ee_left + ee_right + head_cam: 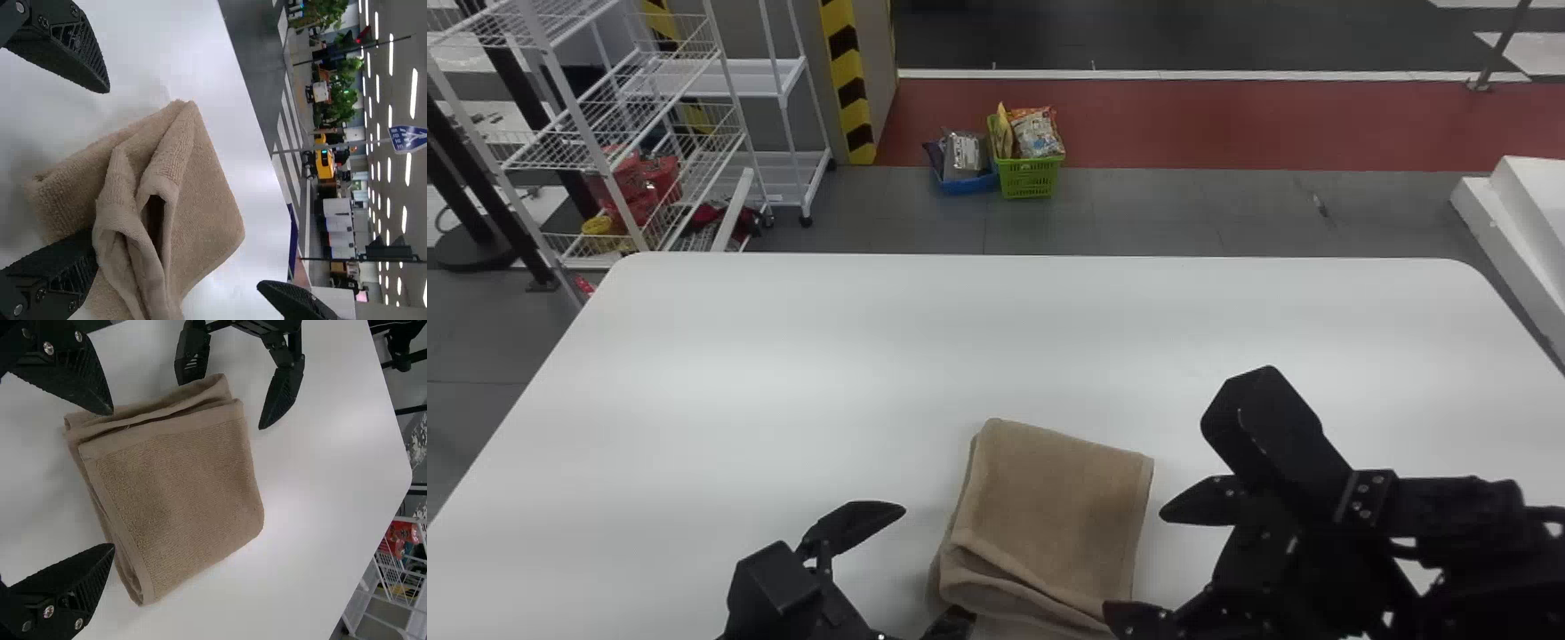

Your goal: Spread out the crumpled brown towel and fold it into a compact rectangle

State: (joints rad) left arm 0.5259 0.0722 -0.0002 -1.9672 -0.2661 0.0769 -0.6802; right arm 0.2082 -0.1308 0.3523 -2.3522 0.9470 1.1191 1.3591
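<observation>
Well, both arms come in low over the table (pixel 783 356), the 2 grippers facing each other across the brown towel (pixel 1058 516). The left gripper (pixel 932 564) angles in from the left with its 2 fingers spread; 1 finger sits apart from the cloth, the other meets its near-left edge. The right gripper (pixel 1134 564) comes in from the right, its 2 fingers also well parted, 1 just beside the towel's right edge, the other tipped over the near-right part.

The towel lies folded into a rough, slightly turned square, smooth on top, with loose layers bunched along the near side. Beyond it, white tabletop runs to the far edge and its 2 rounded corners, leaving wide room forward and to the left; the right arm's bulk takes up much of the right side.
</observation>
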